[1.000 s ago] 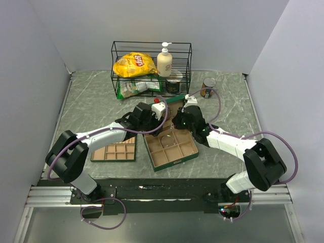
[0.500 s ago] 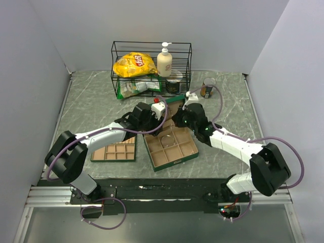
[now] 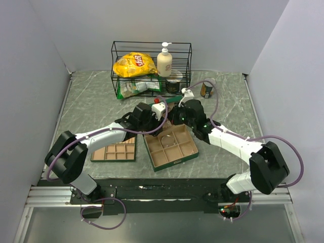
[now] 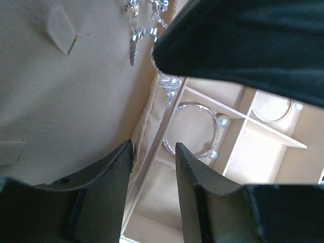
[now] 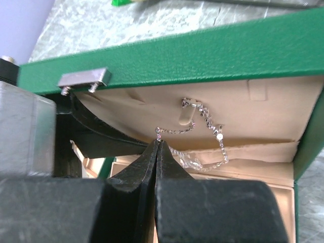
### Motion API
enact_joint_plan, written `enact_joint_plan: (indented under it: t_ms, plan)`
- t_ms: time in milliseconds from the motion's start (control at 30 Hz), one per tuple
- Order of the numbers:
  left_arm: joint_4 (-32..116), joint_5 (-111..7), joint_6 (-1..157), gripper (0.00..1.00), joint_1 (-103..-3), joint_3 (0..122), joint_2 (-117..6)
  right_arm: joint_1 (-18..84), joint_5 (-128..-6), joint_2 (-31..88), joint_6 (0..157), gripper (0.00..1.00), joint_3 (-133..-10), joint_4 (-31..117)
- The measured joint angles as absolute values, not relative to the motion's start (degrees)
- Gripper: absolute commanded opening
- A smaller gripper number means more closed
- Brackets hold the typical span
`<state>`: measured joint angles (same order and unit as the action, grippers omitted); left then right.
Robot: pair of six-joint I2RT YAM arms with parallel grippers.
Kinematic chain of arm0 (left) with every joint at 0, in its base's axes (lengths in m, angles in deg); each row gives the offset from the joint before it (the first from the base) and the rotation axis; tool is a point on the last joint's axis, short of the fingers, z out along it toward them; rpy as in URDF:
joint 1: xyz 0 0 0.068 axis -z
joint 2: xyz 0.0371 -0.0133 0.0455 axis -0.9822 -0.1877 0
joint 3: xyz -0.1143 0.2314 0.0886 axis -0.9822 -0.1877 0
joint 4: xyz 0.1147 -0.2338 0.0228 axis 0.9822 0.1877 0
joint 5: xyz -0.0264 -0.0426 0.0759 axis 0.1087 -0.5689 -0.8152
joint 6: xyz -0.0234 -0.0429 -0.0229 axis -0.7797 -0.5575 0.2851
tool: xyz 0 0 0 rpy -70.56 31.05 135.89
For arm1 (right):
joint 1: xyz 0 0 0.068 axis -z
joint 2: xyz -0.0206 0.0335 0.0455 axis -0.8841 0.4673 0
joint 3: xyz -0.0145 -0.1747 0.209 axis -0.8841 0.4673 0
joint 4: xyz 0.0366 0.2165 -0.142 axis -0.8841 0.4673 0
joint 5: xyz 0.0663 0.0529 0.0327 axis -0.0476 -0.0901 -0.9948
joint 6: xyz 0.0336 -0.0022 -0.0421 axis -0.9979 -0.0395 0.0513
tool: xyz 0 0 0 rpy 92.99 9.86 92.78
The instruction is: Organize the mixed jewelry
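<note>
The green box [image 3: 188,157] lies open mid-table, its lid [image 5: 202,50] standing upright at the back. A silvery chain [image 5: 202,121] hangs from a tab on the lid's tan lining, and my right gripper [image 5: 158,143] is shut on its loose end. My left gripper [image 4: 153,147] stands open over the seam between lid and compartments, its left finger [image 4: 101,187] against the lining. A silvery bangle with pearl beads [image 4: 195,129] lies in one compartment, and a second bangle [image 4: 276,114] in the one diagonally across from it. From above, both grippers [image 3: 154,120] [image 3: 174,117] meet at the lid.
A flat tan-lined compartment tray [image 3: 114,152] lies left of the box. At the back stands a wire rack [image 3: 151,68] holding a chips bag [image 3: 134,65] and a soap bottle [image 3: 164,61]. A can [image 3: 207,88] stands to its right.
My right arm has shifted back and to the left, closer in to the lid. The left gripper stays at the lid, its jaws slightly narrower.
</note>
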<state>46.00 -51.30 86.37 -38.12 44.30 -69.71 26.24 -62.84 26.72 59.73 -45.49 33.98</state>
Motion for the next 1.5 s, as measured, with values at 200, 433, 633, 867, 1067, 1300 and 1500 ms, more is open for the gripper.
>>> enact_joint_plan:
  t_ms: [200, 433, 633, 867, 1067, 1300, 1500]
  plan:
    - [46.5, -51.1, 86.4, 0.41, -38.1, 44.3, -69.7, 25.8, -63.2, 28.6, 59.5, 0.00, -46.0, 34.1]
    - [46.9, -50.6, 86.4, 0.41, -38.1, 44.3, -69.1, 25.3, -61.9, 32.2, 59.4, 0.00, -47.4, 34.2]
    - [47.2, -50.4, 86.4, 0.41, -38.0, 44.3, -68.6, 24.8, -59.9, 34.2, 59.1, 0.01, -47.4, 36.4]
    - [47.3, -50.3, 86.4, 0.40, -38.0, 44.3, -68.6, 24.8, -58.2, 34.2, 59.1, 0.23, -47.4, 37.5]
    - [47.4, -50.2, 86.4, 0.41, -38.0, 44.3, -68.6, 24.8, -57.1, 32.2, 59.3, 0.39, -47.1, 38.0]
    - [47.5, -50.2, 86.4, 0.41, -38.0, 44.3, -68.6, 24.7, -56.5, 24.7, 59.3, 0.45, -43.1, 37.3]
    - [47.5, -50.2, 86.4, 0.42, -37.9, 44.3, -68.6, 24.7, -56.3, 23.3, 59.1, 0.45, -38.8, 36.7]
